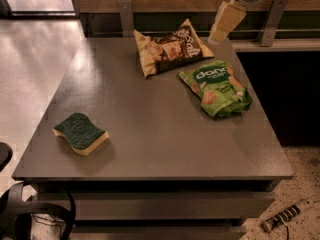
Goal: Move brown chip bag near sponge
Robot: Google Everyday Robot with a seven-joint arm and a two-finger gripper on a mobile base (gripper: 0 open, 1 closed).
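Gripper (226,23): hangs at 1 o'clock over the table's (150,109) far edge, just right of the brown chip bag (167,46), probably lining up a grasp. I cannot tell whether it is open or closed.
Brown chip bag: lies flat at 12 o'clock, unheld.
Sponge (80,133): at 8 o'clock, well apart from the bag.
Green snack bag (216,87): at 2 o'clock, a possible obstacle.
Hidden: the arm is cut off at the top.

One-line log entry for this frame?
phase: pre-grasp | gripper: in air right of brown chip bag | brown chip bag: table far centre, ungrasped | sponge: near left | green snack bag: right side
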